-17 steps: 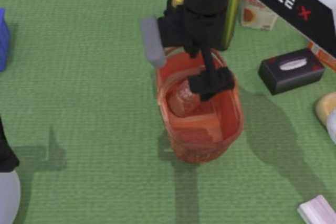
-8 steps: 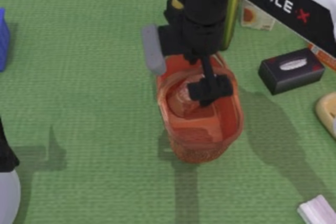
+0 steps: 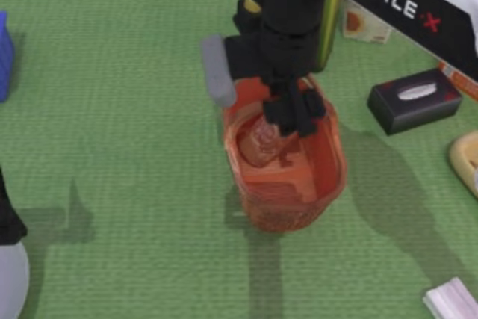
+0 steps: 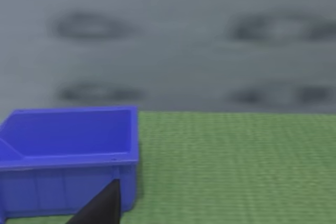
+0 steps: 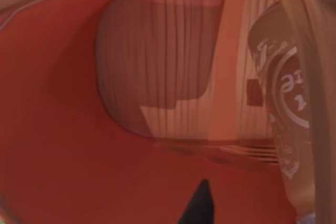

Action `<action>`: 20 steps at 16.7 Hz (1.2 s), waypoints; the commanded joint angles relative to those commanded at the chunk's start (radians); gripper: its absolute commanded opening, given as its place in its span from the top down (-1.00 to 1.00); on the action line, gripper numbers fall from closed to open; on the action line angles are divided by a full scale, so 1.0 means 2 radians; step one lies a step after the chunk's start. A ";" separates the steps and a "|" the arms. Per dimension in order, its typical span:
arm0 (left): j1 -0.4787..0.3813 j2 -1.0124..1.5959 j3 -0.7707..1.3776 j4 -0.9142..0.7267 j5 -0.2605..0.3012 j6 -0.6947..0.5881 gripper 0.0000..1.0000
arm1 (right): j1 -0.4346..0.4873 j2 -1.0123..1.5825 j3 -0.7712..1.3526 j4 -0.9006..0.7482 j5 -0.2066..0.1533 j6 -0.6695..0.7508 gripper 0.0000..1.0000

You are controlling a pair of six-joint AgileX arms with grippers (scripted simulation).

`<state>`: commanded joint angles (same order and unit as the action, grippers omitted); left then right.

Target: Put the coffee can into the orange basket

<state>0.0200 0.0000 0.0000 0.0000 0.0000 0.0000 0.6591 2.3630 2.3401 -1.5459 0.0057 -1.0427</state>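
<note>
Small tan-brown coffee can (image 3: 263, 142) lies inside the oval orange-red woven basket (image 3: 328, 177).
The right gripper (image 3: 295, 113) hangs over it, its grasp impossible to tell; the left arm sits parked at the table's left.

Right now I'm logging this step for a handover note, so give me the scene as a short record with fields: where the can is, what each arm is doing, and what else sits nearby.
coffee can: inside the orange basket, at the end nearer the table's back edge
right gripper: lowered into the basket, beside the can; jaws state unclear
left arm: parked at the top view's left edge, near the blue bin
nearby: black tissue box on the green mat, right of the basket
task status: can in basket
</note>
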 joint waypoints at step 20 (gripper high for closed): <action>0.000 0.000 0.000 0.000 0.000 0.000 -1.00 | 0.000 0.000 0.000 0.000 0.000 0.000 1.00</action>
<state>0.0200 0.0000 0.0000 0.0000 0.0000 0.0000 0.6591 2.3630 2.3401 -1.5459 0.0057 -1.0427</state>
